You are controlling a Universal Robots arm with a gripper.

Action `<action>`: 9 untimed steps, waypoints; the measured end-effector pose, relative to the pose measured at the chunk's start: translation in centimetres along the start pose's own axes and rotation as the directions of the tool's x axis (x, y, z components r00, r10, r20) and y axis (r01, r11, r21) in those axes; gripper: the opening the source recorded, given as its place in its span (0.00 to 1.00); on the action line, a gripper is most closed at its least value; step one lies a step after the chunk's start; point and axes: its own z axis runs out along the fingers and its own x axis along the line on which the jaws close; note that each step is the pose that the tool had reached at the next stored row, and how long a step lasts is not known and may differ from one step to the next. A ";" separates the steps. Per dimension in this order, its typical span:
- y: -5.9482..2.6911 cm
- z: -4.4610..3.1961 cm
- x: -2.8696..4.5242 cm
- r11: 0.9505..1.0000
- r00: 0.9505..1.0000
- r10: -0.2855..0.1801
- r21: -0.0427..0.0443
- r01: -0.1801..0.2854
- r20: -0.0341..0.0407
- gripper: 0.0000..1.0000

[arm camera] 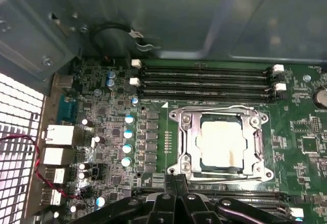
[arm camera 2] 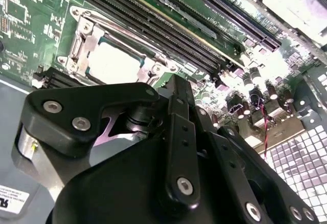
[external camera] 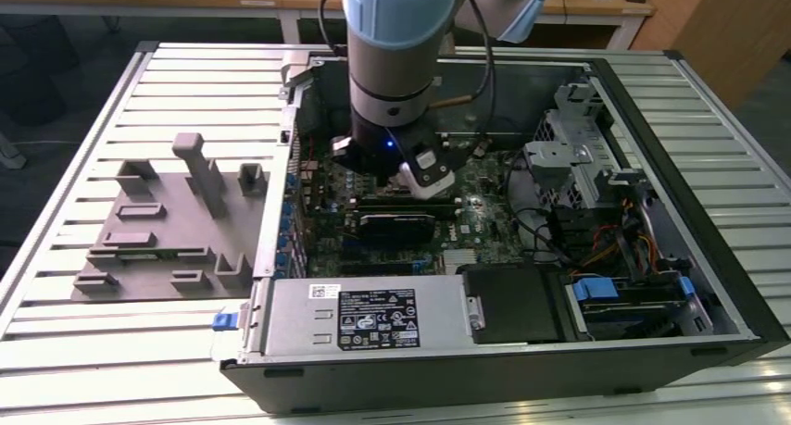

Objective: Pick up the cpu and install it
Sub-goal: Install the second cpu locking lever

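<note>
in the exterior view, the light blue and black robot arm reached down into the open black computer case (external camera: 692, 286), which lay on its side on the slatted metal table (external camera: 74, 351). its black gripper (external camera: 427, 177) hung just above the green motherboard (external camera: 370, 249), near the middle of the case. grey plastic holder blocks (external camera: 161, 221) stood on the table toward the exterior view's left edge.

in the second wrist view, the flat square cpu (arm camera 2: 113, 63) with its pale silvery top sat inside the metal-framed socket (arm camera 2: 84, 29) on the motherboard, just beyond the gripper's black linkage (arm camera 2: 168, 147). whether the jaws were open or closed could not be told, nor whether they held anything.

in the first wrist view, the cpu (arm camera: 220, 141) lay flat and face up within the socket frame (arm camera: 186, 142), beside the long black memory slots (arm camera: 204, 78), its edges square to the frame and no axis clearly longer. it looked light, stiff, smooth-topped and probably fragile underneath, best taken by opposite thin edges.
</note>
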 end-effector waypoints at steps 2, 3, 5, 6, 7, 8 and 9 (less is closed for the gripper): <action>0.29 0.07 -0.07 1.000 1.000 0.002 0.011 -0.002 0.000 0.11; 0.47 0.12 -0.10 1.000 1.000 0.002 0.017 -0.002 0.000 0.11; 0.84 0.22 -0.16 1.000 1.000 0.002 0.028 -0.003 0.001 0.11; 0.99 0.27 -0.19 0.999 1.000 0.003 0.034 -0.003 0.001 0.11; 1.14 0.30 -0.23 0.999 1.000 0.003 0.039 -0.004 0.001 0.11; 1.29 0.35 -0.28 0.999 1.000 0.004 0.044 -0.004 0.001 0.11; 1.44 0.40 -0.34 0.999 1.000 0.005 0.049 -0.005 0.001 0.11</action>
